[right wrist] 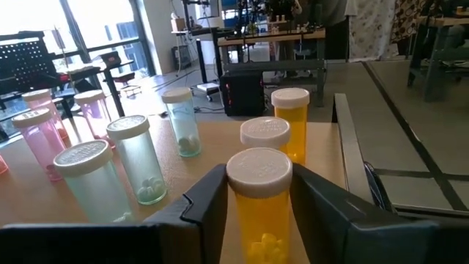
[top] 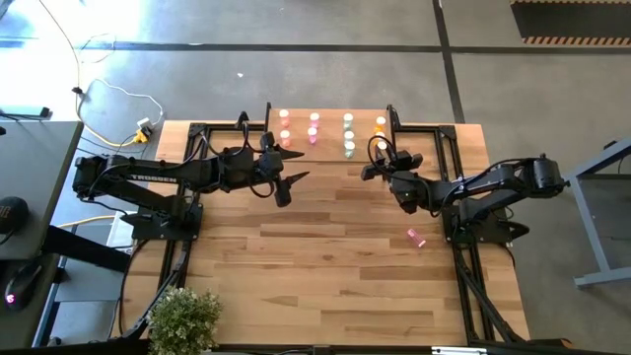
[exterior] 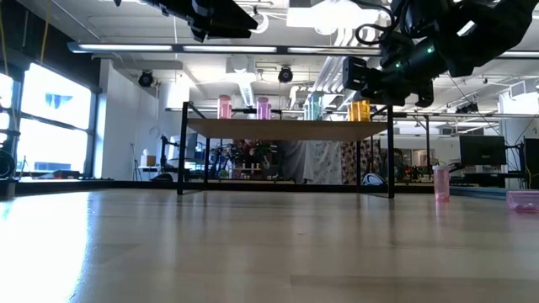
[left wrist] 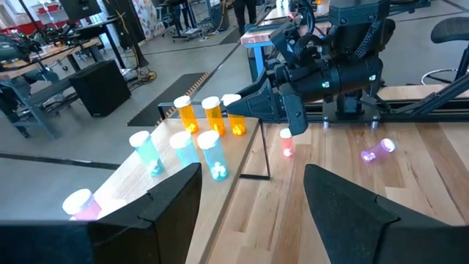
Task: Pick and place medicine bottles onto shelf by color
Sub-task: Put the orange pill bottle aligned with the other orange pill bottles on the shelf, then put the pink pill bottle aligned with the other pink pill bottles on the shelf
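The shelf (top: 331, 126) stands at the table's far edge with pink, teal and orange bottles upright in rows. My right gripper (top: 373, 168) reaches over the shelf's right end, shut on an orange bottle (right wrist: 258, 202) in front of two other orange ones (right wrist: 290, 110). My left gripper (top: 294, 185) hovers open above the table just near of the shelf's left half and holds nothing; its fingers (left wrist: 176, 202) stand wide apart. A pink bottle (left wrist: 287, 143) stands upright on the table near the right arm. Another pink bottle (top: 416, 237) lies on its side farther toward the near edge. My right gripper pinches the orange bottle's body (right wrist: 249, 220) just below its white cap (right wrist: 258, 172), one finger (right wrist: 209, 202) on each side. The fingers come level from the near right. The bottle is upright at the shelf's near right corner (left wrist: 236, 121); whether its base rests on the board, I cannot tell.
Teal bottles (right wrist: 138, 158) and pink bottles (right wrist: 40, 139) stand close to the left of the held bottle on the shelf. A potted plant (top: 182, 320) sits at the table's near left corner. The middle of the plank table (top: 325, 256) is bare wood.
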